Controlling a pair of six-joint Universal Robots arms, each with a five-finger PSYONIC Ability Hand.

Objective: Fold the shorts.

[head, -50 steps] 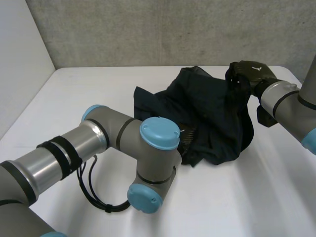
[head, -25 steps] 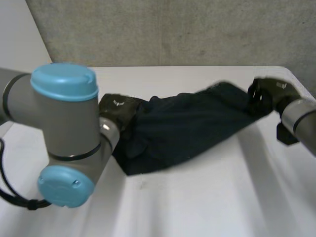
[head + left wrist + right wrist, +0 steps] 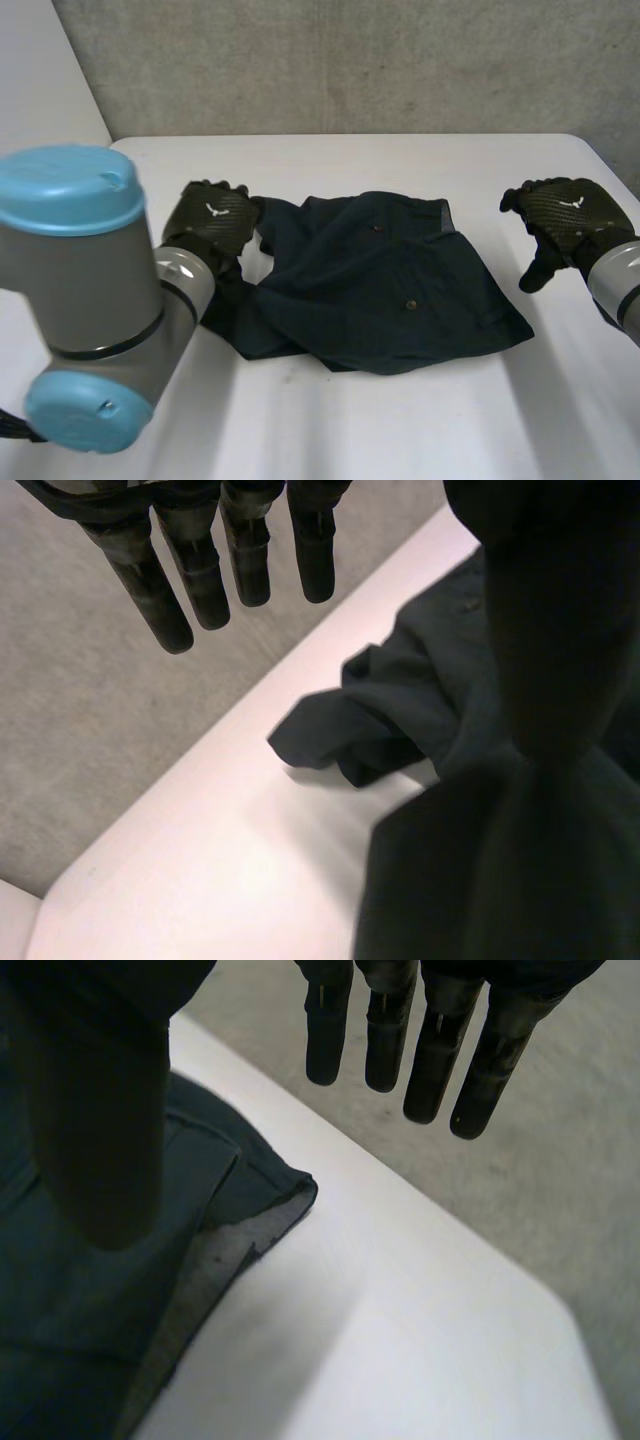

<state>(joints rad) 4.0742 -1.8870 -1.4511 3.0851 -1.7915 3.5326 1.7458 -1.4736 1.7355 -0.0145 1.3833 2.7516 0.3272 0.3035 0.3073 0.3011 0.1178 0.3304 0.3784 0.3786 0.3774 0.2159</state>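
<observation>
No legible text, label, brand or number on anything here. On the back of the left hand (image 3: 213, 222), a small white mark (image 3: 212, 209), too small to read as a letter or logo; on the back of the right hand (image 3: 566, 214), a like white mark, equally unreadable
</observation>
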